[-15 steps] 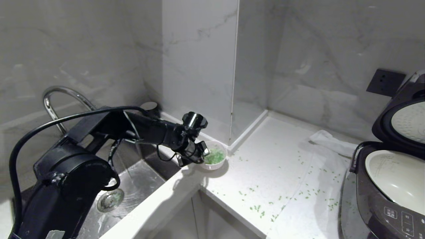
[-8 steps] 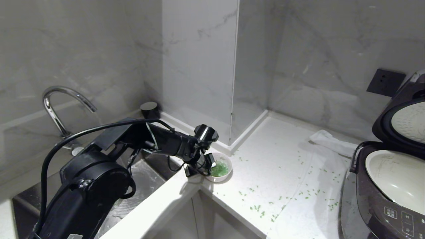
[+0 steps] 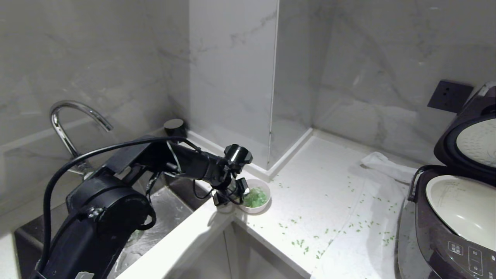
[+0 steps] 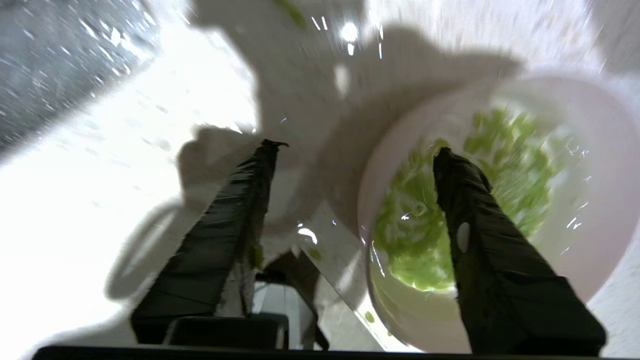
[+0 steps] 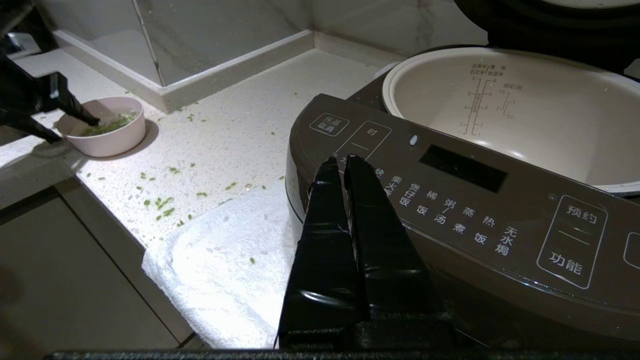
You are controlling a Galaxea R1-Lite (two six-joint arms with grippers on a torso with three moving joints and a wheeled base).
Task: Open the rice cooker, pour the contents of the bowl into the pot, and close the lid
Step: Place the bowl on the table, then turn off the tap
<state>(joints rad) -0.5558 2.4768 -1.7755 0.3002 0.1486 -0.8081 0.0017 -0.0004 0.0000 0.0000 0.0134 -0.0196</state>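
Left hand [image 4: 352, 155], fingers spread, straddles the blurred bowl [image 4: 590, 165] rim; 1 fingertip hides some green bits [image 4: 505, 150].

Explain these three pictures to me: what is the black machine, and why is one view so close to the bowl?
It is a two-armed robot in a kitchen. The wide picture comes from a camera on its head; the other two sit on its wrists, behind the fingers. The left hand is open, one finger over the pink bowl of green bits, one outside its rim, holding nothing. The right hand is shut, beside the rice cooker, whose lid is up, showing the cream pot. Green bits and a white cloth lie on the counter.
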